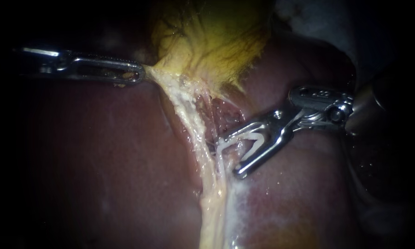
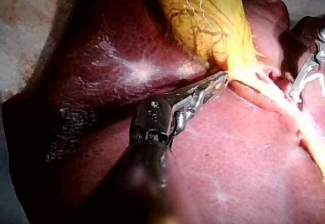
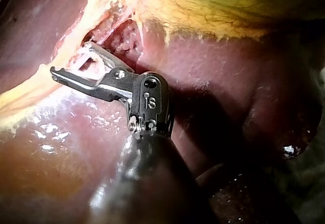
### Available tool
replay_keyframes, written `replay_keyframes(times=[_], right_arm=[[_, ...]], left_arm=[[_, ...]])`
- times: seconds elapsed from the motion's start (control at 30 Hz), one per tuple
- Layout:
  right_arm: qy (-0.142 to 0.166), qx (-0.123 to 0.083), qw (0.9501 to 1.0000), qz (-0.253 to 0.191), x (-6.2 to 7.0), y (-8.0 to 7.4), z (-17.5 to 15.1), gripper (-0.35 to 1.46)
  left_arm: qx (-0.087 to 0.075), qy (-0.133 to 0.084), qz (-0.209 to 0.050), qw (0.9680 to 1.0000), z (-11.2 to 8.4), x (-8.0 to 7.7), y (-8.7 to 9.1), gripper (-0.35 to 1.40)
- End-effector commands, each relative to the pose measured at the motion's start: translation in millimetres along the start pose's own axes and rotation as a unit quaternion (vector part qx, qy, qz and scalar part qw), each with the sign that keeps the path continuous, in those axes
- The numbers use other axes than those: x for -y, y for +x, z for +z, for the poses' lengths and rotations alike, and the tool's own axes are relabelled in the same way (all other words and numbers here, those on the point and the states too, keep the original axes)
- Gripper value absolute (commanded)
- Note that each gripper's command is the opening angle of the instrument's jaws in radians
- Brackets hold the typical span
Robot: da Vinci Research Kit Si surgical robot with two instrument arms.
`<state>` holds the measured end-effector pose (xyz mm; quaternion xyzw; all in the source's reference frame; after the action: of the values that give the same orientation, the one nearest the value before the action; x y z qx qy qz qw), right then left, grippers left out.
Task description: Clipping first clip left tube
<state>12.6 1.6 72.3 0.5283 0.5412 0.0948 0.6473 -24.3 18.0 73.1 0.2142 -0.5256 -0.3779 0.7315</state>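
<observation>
My left instrument [image 1: 141, 74] comes in level from the left, its jaws shut on the yellow gallbladder [image 1: 212, 37] at its narrow lower end, pulling it left; the left wrist view shows the same hold [image 2: 222, 80]. A pale tube [image 1: 192, 117] runs from there down over the liver [image 1: 101, 161]. From the right, my right instrument [image 1: 229, 156] holds a white V-shaped clip [image 1: 251, 144] between wide-apart jaws. The clip's open end points at the tube, its tips right beside it. In the right wrist view the jaws [image 3: 71, 60] and clip [image 3: 84, 61] lie against the pale strip.
A thinner whitish strand [image 1: 222, 167] runs next to the tube, just under the clip's tips. Raw red tissue [image 1: 223, 113] lies between the tube and the gallbladder's edge. Wet dark-red liver [image 3: 61, 158] surrounds both instruments. My right instrument [image 2: 307, 76] shows in the left wrist view.
</observation>
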Motion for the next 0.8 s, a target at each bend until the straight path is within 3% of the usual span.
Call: replay_keyframes(times=[0.03, 0.8], right_arm=[[0.000, 0.000, 1.0000, 0.000, 0.0, 0.0, 0.1, 0.58], [-0.005, 0.001, 1.0000, -0.002, -0.8, -0.9, 1.3, 0.58]], left_arm=[[0.000, 0.000, 0.000, 1.0000, 0.0, 0.0, 0.0, -0.35], [0.000, 0.000, 0.000, 1.0000, 0.0, 0.0, 0.0, -0.35]])
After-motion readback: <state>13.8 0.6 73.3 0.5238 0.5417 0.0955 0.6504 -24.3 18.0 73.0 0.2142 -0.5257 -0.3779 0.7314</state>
